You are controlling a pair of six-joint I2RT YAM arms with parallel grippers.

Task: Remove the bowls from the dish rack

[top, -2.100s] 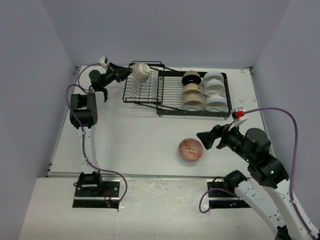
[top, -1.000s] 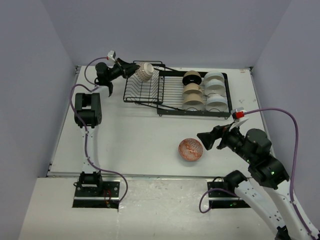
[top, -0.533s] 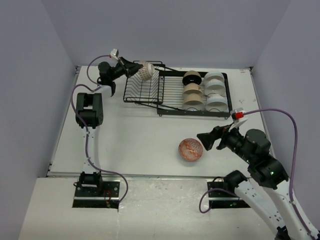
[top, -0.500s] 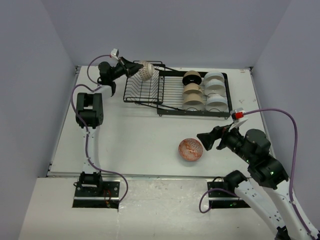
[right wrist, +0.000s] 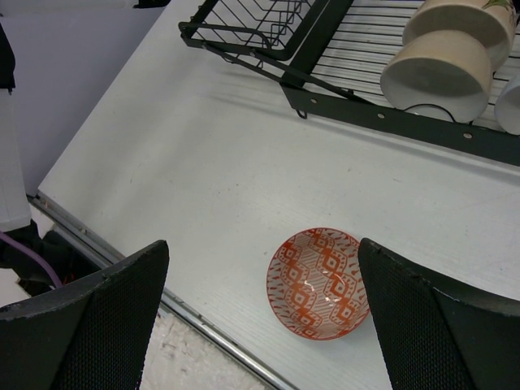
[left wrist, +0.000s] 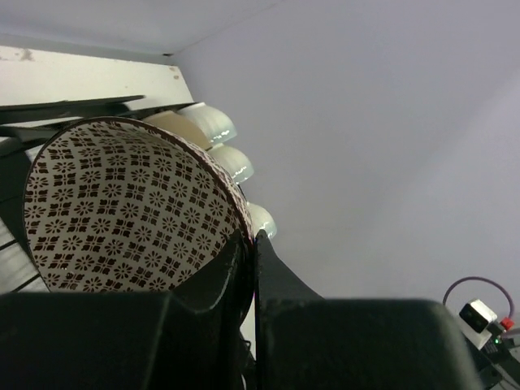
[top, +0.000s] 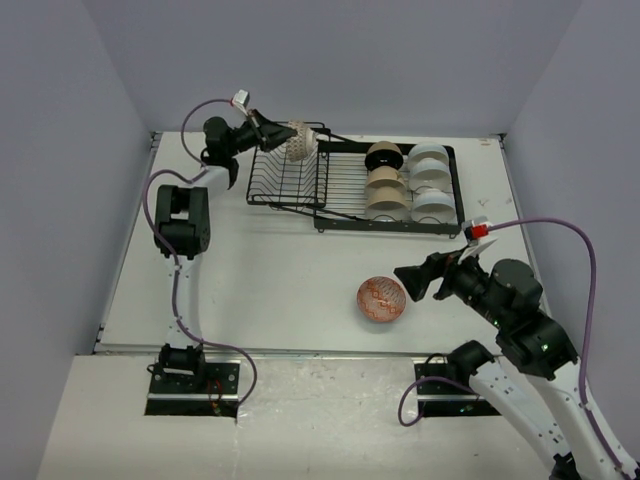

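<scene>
My left gripper (top: 276,133) is at the back left, shut on the rim of a brown-patterned bowl (top: 297,141) held above the dish rack's raised basket (top: 288,180). In the left wrist view the fingertips (left wrist: 253,237) pinch that bowl's (left wrist: 122,203) edge, one inside and one outside. Beige bowls, one with a black inside (top: 384,183), and white bowls (top: 431,178) stand in the rack's long section (top: 345,215). An orange-patterned bowl (top: 382,298) sits upright on the table. My right gripper (top: 414,278) hovers open just right of it, and the bowl (right wrist: 319,282) lies well below its spread fingers (right wrist: 262,318).
The rack's front rail (right wrist: 366,114) crosses the top of the right wrist view, with beige bowls (right wrist: 443,69) behind it. The table's near metal edge (right wrist: 203,325) runs just below the orange bowl. Grey walls close in the left, back and right sides.
My left gripper has closed on the brown-patterned bowl's rim and shifted right and up with it, tipping it onto its side. The right arm and the orange bowl have not moved.
</scene>
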